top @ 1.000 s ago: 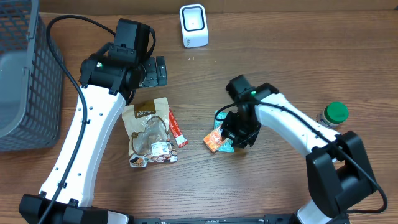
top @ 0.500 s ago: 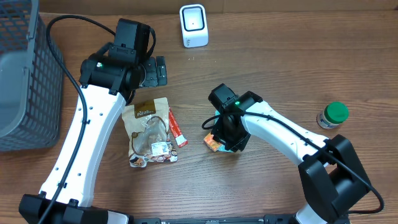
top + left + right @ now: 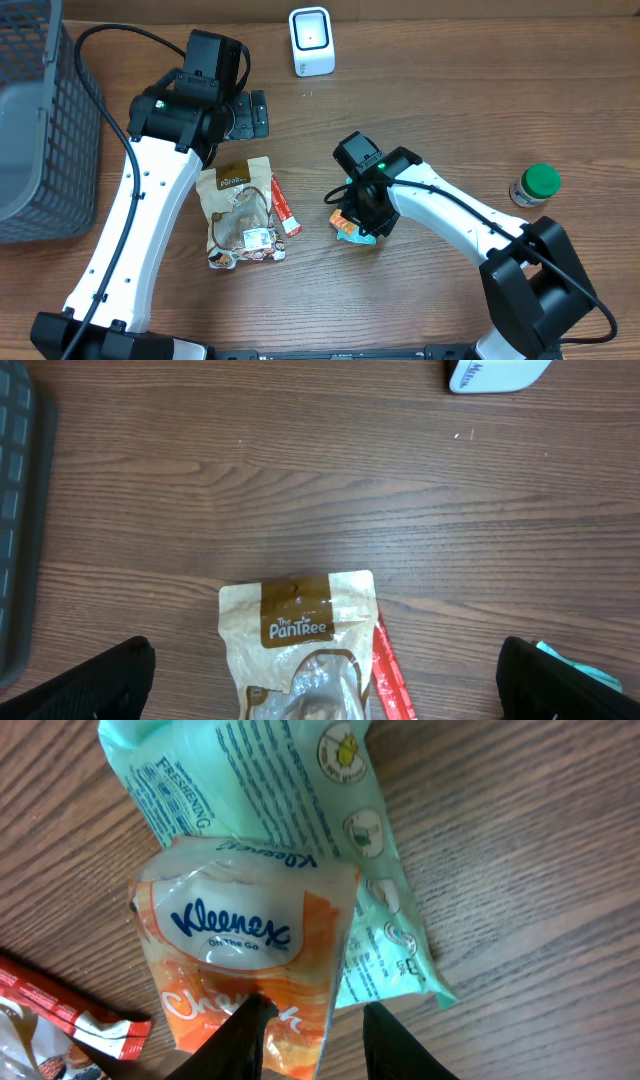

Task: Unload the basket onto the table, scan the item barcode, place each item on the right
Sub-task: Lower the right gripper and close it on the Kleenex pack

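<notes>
An orange Kleenex tissue pack lies partly on a teal wipes pack in the middle of the table. My right gripper is part open over the Kleenex pack's right edge, with one finger on its orange face and the other just past the edge. From overhead the right gripper covers most of the Kleenex pack. No barcode shows on it. The white scanner stands at the table's far edge. My left gripper hangs open above a Pantree snack bag, holding nothing.
A red stick sachet lies beside the Pantree bag. A green-capped bottle stands at the right. A grey wire basket fills the left edge. The scanner shows at the top of the left wrist view.
The right arm swung left and turned over the Kleenex pack, which shifted slightly up. The left arm has not moved.
</notes>
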`<state>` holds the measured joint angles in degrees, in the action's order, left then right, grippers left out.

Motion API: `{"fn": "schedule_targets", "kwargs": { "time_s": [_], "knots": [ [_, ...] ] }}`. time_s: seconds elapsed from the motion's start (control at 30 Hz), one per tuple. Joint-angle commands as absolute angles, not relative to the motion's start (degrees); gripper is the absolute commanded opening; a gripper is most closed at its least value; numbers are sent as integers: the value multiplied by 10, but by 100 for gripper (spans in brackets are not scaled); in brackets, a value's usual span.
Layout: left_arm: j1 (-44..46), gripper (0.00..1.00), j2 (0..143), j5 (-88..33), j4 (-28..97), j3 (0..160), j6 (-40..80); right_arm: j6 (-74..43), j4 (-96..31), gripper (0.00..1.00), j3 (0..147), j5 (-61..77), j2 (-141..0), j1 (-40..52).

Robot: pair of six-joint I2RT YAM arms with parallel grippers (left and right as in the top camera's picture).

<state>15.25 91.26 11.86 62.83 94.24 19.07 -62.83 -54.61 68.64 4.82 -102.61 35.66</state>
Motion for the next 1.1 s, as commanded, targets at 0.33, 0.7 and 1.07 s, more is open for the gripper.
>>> {"fn": "schedule_targets", "kwargs": {
  "time_s": [0.33,0.7,1.07],
  "knots": [
    [150,100,911,124,628,950,180,-582,-532,29,685,18,-1017,314],
    [150,100,911,124,628,950,180,-507,-541,32,721,28,-1014,308],
    [150,100,911,124,628,950,180,-507,-512,34,721,23,-1014,308]
  ]
}}
